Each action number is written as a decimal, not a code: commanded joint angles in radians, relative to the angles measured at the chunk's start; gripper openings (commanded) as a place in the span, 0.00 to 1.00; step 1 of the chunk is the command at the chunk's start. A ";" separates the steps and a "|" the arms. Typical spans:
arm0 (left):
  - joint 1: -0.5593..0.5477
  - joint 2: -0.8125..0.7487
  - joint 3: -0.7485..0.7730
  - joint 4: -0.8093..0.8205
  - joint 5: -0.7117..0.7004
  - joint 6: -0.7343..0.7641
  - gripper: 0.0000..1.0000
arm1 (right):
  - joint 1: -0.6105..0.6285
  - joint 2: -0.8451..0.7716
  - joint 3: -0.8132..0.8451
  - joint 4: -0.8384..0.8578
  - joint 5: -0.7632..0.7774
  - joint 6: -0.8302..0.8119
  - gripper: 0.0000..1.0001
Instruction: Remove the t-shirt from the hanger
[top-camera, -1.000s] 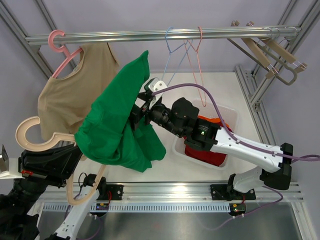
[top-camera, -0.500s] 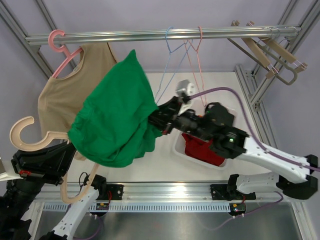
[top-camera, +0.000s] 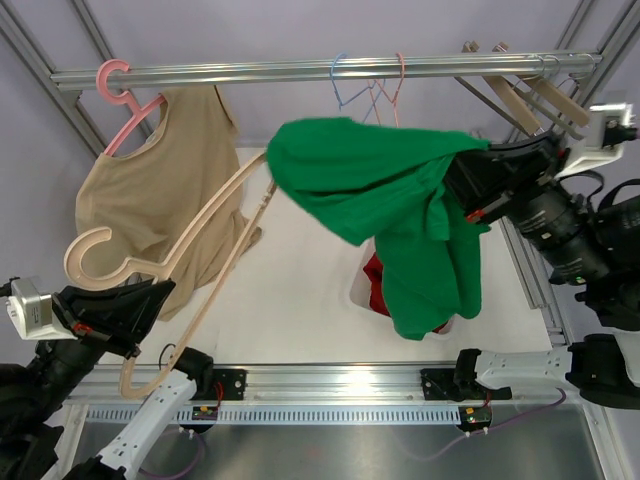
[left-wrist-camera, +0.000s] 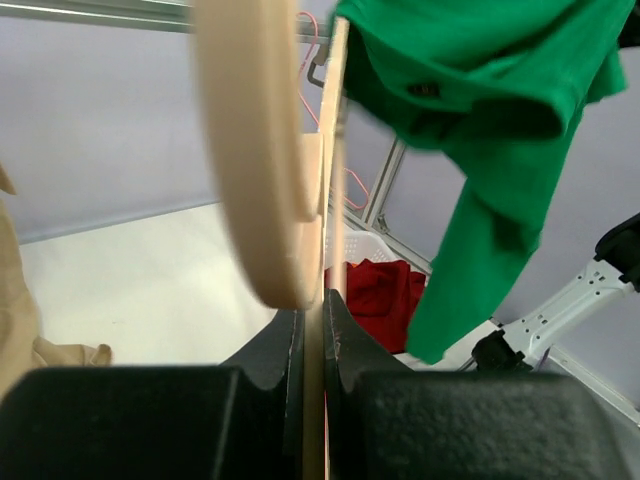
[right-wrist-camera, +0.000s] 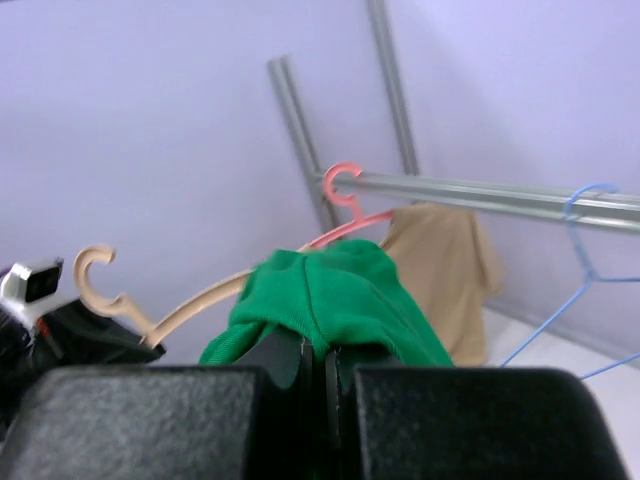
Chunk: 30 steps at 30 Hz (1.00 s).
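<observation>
The green t-shirt (top-camera: 380, 185) hangs in the air right of centre, bunched and drooping over the bin. My right gripper (top-camera: 470, 185) is shut on a fold of it; the right wrist view shows the green t-shirt (right-wrist-camera: 335, 295) pinched where my right gripper (right-wrist-camera: 320, 350) closes. The beige hanger (top-camera: 200, 245) slants from lower left up to the shirt's left edge, mostly bare. Whether its tip is still inside the shirt I cannot tell. My left gripper (top-camera: 150, 300) is shut on the hanger's bar, as my left gripper (left-wrist-camera: 313, 320) shows round the hanger (left-wrist-camera: 255, 150).
A beige t-shirt (top-camera: 150, 200) hangs on a pink hanger from the metal rail (top-camera: 300, 70). Blue and pink wire hangers (top-camera: 365, 90) hang mid-rail, wooden hangers (top-camera: 540, 110) at the right. A white bin (top-camera: 355, 290) holds a red cloth (top-camera: 374, 280) under the green shirt.
My right gripper shut on the green shirt and pulled it far to the right and up, sliding it along the hanger. The left arm swung the hanger so it slants up.
</observation>
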 joint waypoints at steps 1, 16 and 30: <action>-0.008 0.007 0.006 0.002 -0.023 0.060 0.00 | -0.002 0.023 0.148 -0.081 0.194 -0.117 0.00; -0.008 -0.002 -0.048 0.004 -0.063 0.063 0.00 | -0.123 -0.090 -0.280 0.242 0.561 -0.324 0.00; -0.008 0.051 -0.039 0.010 -0.068 0.049 0.00 | -0.166 -0.385 -1.122 0.077 0.818 0.314 0.00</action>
